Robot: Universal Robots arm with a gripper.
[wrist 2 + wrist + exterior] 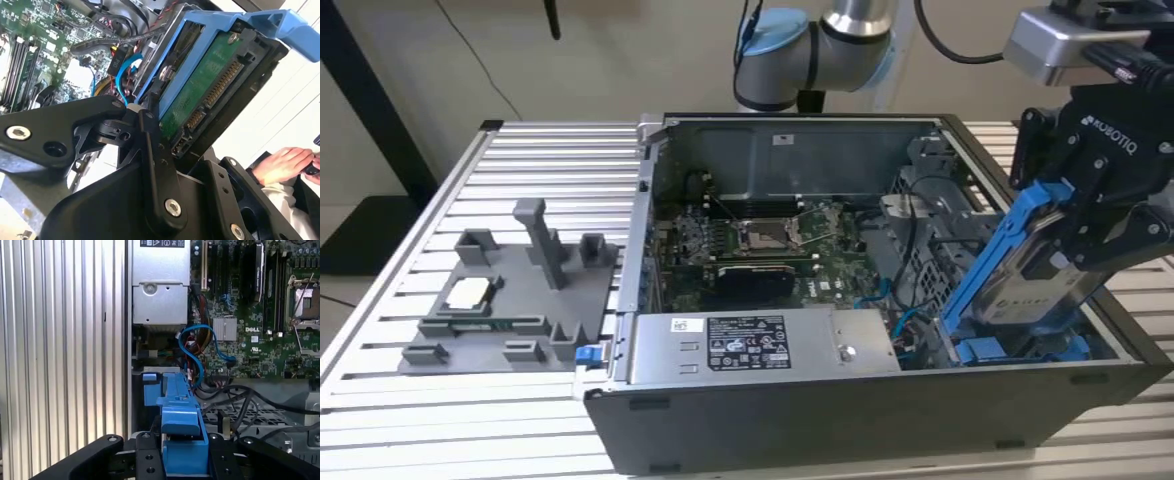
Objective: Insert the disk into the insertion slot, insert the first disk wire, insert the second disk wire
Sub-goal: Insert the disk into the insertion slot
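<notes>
My gripper (1074, 235) is shut on the disk (1034, 275), a silver-grey drive in a bright blue carrier. I hold it steeply tilted above the right front corner of the open computer case. Its lower end dips toward the dark grey drive cage (947, 285), where the insertion slot lies; the slot's opening is hidden behind the disk. In the second wrist view the disk's green board and connectors (205, 90) face the camera beside one black finger (155, 145). The first wrist view has the blue carrier (182, 440) between my fingers. Blue cables (192, 347) and black cables (250, 392) lie near the cage; I cannot tell which are the disk wires.
A second blue-framed unit (1014, 350) sits low in the cage. The silver power supply (747, 345) fills the case's front, with the motherboard (761, 240) behind. A grey fixture (507, 300) stands on the slatted table at the exterior view's left. A person's hand (285, 165) is beyond the case.
</notes>
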